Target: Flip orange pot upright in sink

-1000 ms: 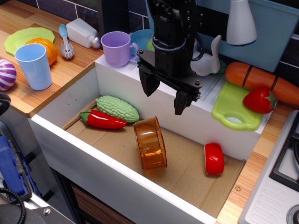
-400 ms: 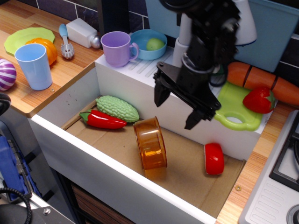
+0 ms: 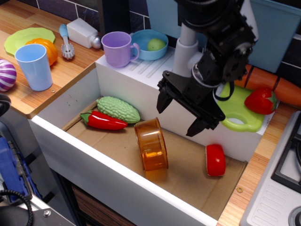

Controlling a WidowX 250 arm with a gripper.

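Far left edge of the counter: striped ball (image 3: 6,74), light blue cup (image 3: 34,66), orange fruit on a green plate (image 3: 28,38), none of it matters for the job. Lilac mug (image 3: 117,48) and blue bowl (image 3: 149,44) sit on the ledge along the back wall of the sink (image 3: 113,176).

Inside the sink, left end of the cardboard floor: green bumpy gourd (image 3: 118,109) w/ a red pepper (image 3: 104,120) just in front, touching or nearly so. Roughly mid-floor, nearer the front wall, is the orange pot (image 3: 151,144), lying on its side, so def not upright yet. Which end is the open one, can't really tell from this angle.

The gripper (image 3: 179,115) hangs just above and a bit right of the pot, fingers spread wide apart, nothing between them, not touching the pot afaict. So imo we're at the approach/pre-grasp step, flip itself not started.

Next move prob needs: drop lower, shift left over the pot, get one finger on each side of the wall or rim, pinch, then rotate so the base lands flat on the cardboard. Thin slick plastic, could roll or squirt out tbh.

Toward the right end of the sink floor a small red cup piece (image 3: 215,160) sits well apart from the pot.
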